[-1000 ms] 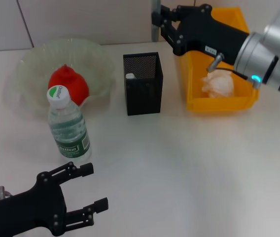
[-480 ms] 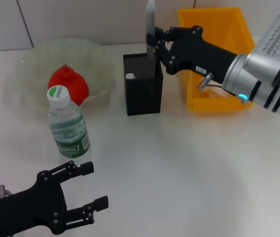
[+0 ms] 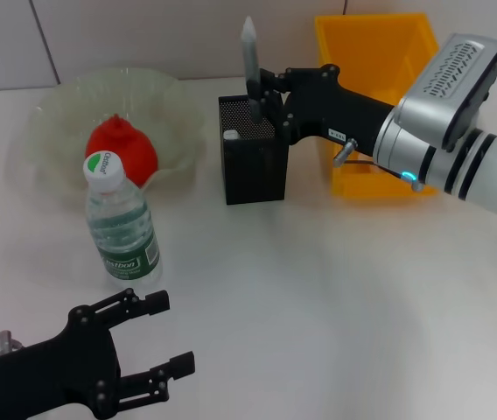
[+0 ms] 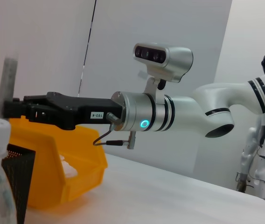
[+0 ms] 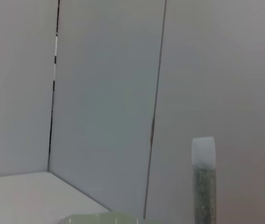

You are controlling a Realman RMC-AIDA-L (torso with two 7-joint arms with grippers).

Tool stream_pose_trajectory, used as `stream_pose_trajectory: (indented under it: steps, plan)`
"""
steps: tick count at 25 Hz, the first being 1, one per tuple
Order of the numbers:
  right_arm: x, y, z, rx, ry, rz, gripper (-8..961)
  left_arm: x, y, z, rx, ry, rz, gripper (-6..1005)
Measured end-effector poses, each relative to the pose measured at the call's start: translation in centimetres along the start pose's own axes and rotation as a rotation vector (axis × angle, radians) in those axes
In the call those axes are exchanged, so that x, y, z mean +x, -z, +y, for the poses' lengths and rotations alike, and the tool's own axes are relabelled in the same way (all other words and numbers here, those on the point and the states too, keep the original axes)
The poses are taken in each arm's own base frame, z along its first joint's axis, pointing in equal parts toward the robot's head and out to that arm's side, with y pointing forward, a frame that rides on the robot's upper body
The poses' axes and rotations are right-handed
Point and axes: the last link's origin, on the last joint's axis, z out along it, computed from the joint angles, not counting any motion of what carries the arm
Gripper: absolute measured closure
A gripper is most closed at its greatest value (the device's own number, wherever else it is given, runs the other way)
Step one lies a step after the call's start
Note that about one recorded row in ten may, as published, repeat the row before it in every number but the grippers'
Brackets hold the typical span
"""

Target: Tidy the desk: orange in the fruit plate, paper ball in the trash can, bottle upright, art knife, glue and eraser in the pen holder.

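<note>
My right gripper is shut on a slim grey stick with a pointed top; whether it is the art knife or the glue I cannot tell. The stick stands upright, its lower end inside the black mesh pen holder. A small white item lies in the holder too. The orange rests in the pale-green fruit plate. In front of it the bottle stands upright. The paper ball shows inside the yellow trash can. The eraser is out of view. My left gripper is open, low at the front left.
The right forearm reaches across the front of the trash can. A wall runs along the back of the white desk. The bottle stands a short way beyond my left gripper.
The right gripper has lowered the grey stick from above the pen holder, bringing its end inside. The left arm has stayed put.
</note>
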Motion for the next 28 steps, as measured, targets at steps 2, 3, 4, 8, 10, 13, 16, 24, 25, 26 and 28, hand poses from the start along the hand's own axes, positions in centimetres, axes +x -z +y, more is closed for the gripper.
stream_pose_trajectory:
  steps: [2,3,4,8,10,13,16,24,25,26,28]
  plan:
    - [0.1,0.0,0.1,-0.005,0.004,0.005,809,0.0,0.0,0.0,0.000,0.000,0.000,186]
    - [0.3,-0.1,0.3,-0.017,0.012,0.015,807,0.0,0.0,0.0,-0.002,0.000,0.000,186]
    - [0.3,-0.1,0.3,-0.017,0.012,0.015,805,0.0,0.0,0.0,-0.002,0.000,0.000,186]
    - [0.5,0.2,0.4,-0.015,0.007,0.015,754,0.1,0.0,0.1,-0.009,-0.001,0.008,186]
    - [0.5,0.3,0.4,-0.016,0.003,0.014,666,0.2,0.0,0.2,-0.013,-0.002,0.013,186]
    - [0.3,0.7,0.6,-0.027,-0.015,-0.015,558,0.3,0.0,0.2,-0.016,-0.003,0.014,186]
    - [-0.4,1.4,0.7,-0.039,-0.052,-0.069,498,0.3,0.0,0.2,-0.017,-0.004,0.014,186]
    - [-3.3,8.8,0.3,-0.155,-0.203,-0.273,313,0.5,0.6,0.1,-0.019,-0.021,0.011,186]
    - [-3.0,11.0,0.7,-0.219,-0.223,-0.261,270,0.5,0.6,0.1,-0.019,-0.021,0.011,186]
    - [-3.0,11.0,0.7,-0.219,-0.223,-0.261,226,0.6,0.7,0.0,-0.020,-0.027,0.008,186]
    - [-1.6,13.4,2.1,-0.347,-0.201,-0.166,139,0.6,0.7,0.0,-0.020,-0.027,0.008,186]
